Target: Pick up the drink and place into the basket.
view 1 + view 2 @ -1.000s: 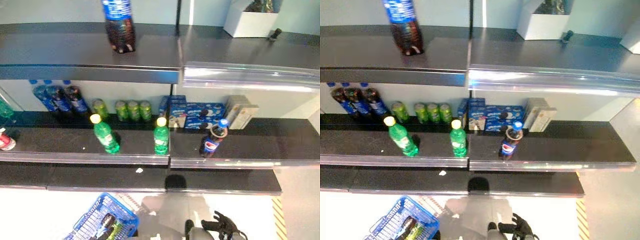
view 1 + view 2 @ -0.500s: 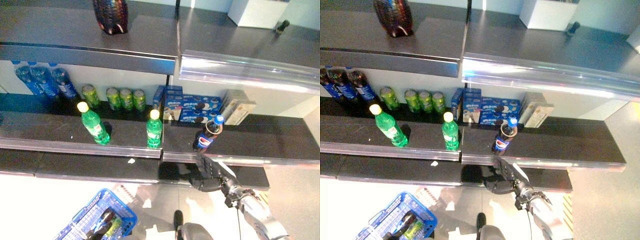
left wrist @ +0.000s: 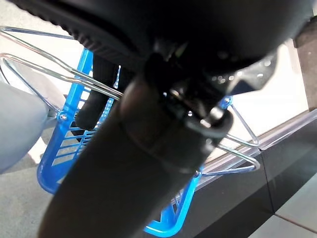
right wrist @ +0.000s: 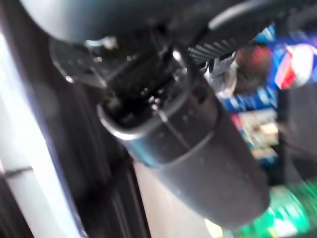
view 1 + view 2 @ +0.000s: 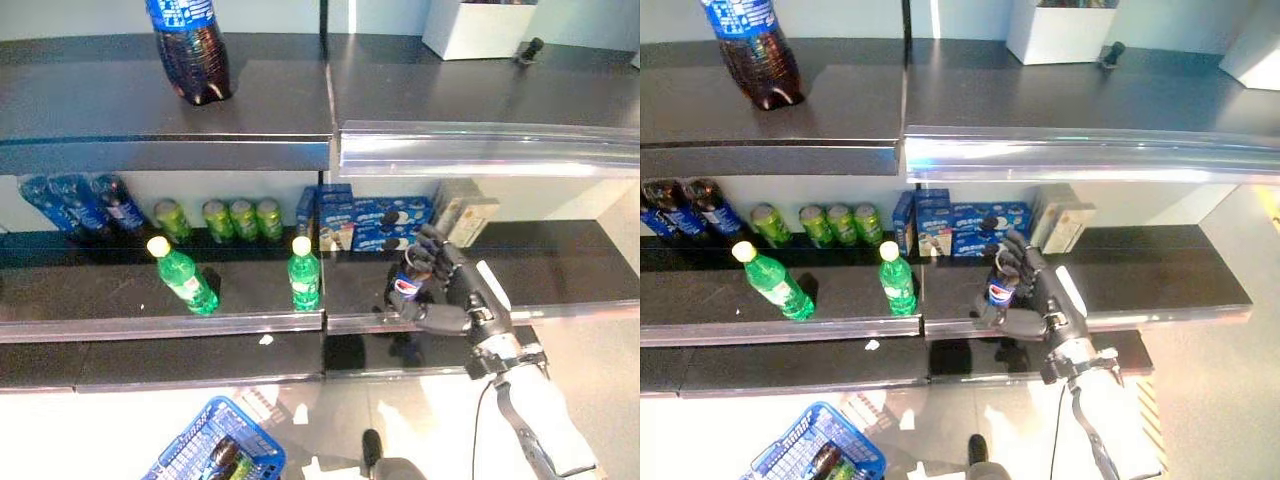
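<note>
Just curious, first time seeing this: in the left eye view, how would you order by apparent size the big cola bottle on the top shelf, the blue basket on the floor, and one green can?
1. Big cola bottle, though its top is cut off by the view.
2. Blue basket, only partly in view, so these two are close and unsure.
3. Green can, clearly smallest.

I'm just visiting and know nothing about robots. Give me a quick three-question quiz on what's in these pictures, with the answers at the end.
1. True or false: the right hand is open at the cola bottle on the middle shelf.
2. How many green bottles with yellow caps stand at the front of that shelf? A) one B) two C) four
3. Fill in: the blue ______ on the floor already holds bottles.

Key: 1 true. 2 B: one green bottle leans, the other green bottle stands upright. 3 basket; the left hand is at its wire handle.
</note>
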